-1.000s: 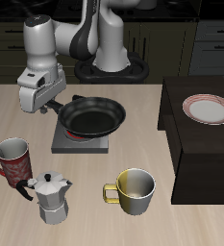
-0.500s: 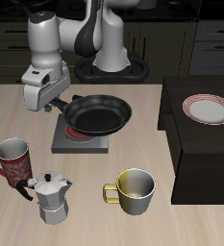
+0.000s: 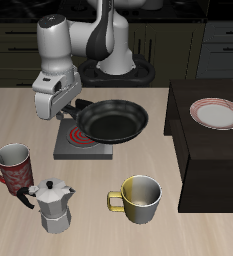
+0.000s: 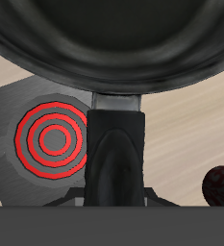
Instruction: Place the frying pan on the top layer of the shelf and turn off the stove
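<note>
Frying pan, round, shallow and black, hangs in the air above the table, held by its long handle in the claw. The claw's two fingers are clamped together on the handle. Seen from outside, the pan bowl reaches away from the claw toward the shelf, a large dark box with a flat top that stands well apart from the claw. A white red-rimmed plate lies on the shelf's top. Just below the claw sits the stove, a small grey square hotplate; its red spiral coil glows, partly hidden under the pan's edge.

The claw's own camera shows what the outside view cannot: the dark handle running straight out from between the fingers to the pan's rim, and the stove's coil almost in full as bright red rings, lying beneath and beside the handle with clear air between them.

Only the outside view shows the rest of the table. Nearer the table's front edge than the claw stand a red patterned mug, a silver moka pot and a yellow mug.
</note>
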You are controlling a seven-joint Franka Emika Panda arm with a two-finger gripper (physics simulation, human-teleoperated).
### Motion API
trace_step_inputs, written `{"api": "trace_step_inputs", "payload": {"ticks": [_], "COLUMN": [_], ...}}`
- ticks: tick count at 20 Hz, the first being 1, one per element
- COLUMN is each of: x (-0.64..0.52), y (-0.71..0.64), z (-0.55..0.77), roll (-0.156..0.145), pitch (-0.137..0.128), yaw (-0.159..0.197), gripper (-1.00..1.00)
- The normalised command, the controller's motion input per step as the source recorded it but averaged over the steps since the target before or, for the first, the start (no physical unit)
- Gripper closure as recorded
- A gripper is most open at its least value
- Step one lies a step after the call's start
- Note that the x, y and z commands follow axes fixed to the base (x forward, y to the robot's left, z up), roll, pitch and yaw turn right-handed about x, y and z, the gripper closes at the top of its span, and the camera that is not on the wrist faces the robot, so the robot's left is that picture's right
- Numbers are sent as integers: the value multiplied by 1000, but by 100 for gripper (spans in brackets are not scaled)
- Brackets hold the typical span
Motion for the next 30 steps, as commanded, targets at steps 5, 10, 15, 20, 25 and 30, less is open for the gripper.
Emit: {"api": "trace_step_inputs", "payload": {"ticks": [5, 10, 15, 20, 25, 30], "x": [66, 62, 38, 68, 47, 62], "y": [204, 191, 169, 177, 232, 163], "z": [-28, -34, 14, 11, -45, -70], "roll": [20, 22, 25, 19, 29, 20], "pitch": [11, 7, 12, 5, 8, 13], "yaw": [24, 16, 1, 0, 20, 11], "gripper": [100, 100, 100, 100, 100, 100]}}
